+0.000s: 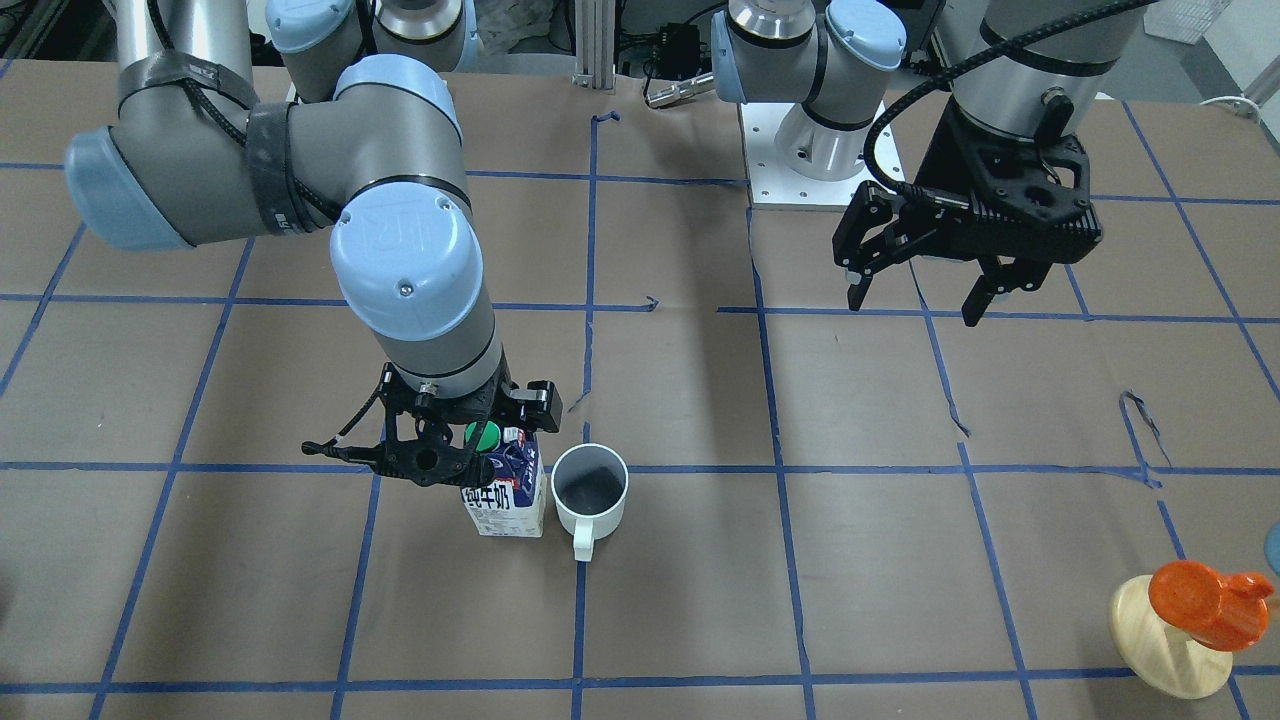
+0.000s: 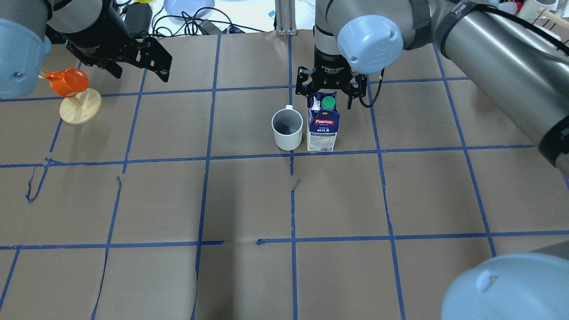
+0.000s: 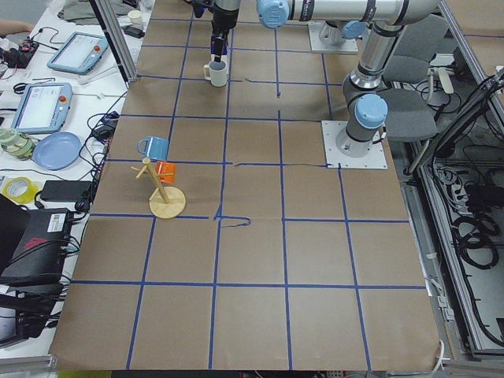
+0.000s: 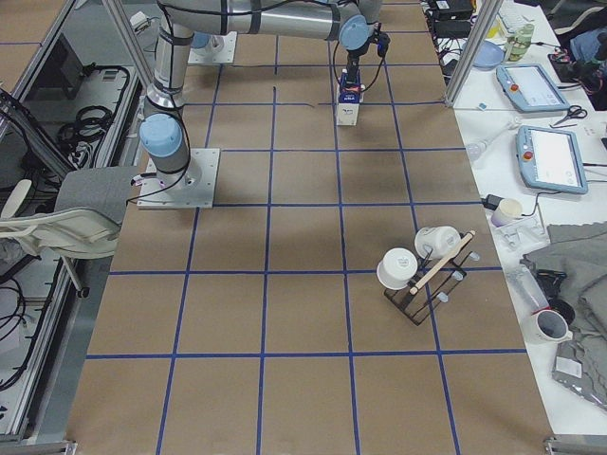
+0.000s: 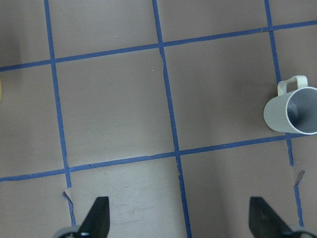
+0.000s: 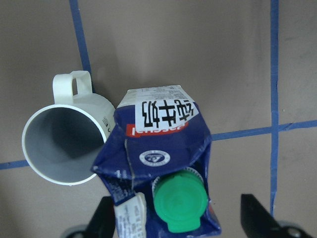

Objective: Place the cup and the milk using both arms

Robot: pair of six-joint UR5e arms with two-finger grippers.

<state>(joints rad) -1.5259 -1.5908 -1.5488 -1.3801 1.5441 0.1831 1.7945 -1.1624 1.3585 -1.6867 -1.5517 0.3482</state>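
The milk (image 1: pixel 505 492) stands upright on the brown table, a blue and white carton with a green cap, also in the overhead view (image 2: pixel 323 129) and the right wrist view (image 6: pixel 163 148). The cup (image 1: pixel 590 488), white with a grey inside, stands right beside it (image 2: pixel 287 129), handle pointing away from the robot. My right gripper (image 2: pixel 328 98) hangs over the carton's top, fingers spread wide on either side of it (image 6: pixel 181 218), not touching. My left gripper (image 1: pixel 913 308) is open and empty, raised far off to the side (image 2: pixel 142 73); its wrist view shows the cup (image 5: pixel 292 111) at the right edge.
An orange cup on a pale wooden stand (image 2: pixel 73 95) sits near my left gripper, with a blue mug (image 3: pixel 153 146) hanging on it. A rack with white mugs (image 4: pixel 422 270) stands at the table's right end. Blue tape lines grid the table.
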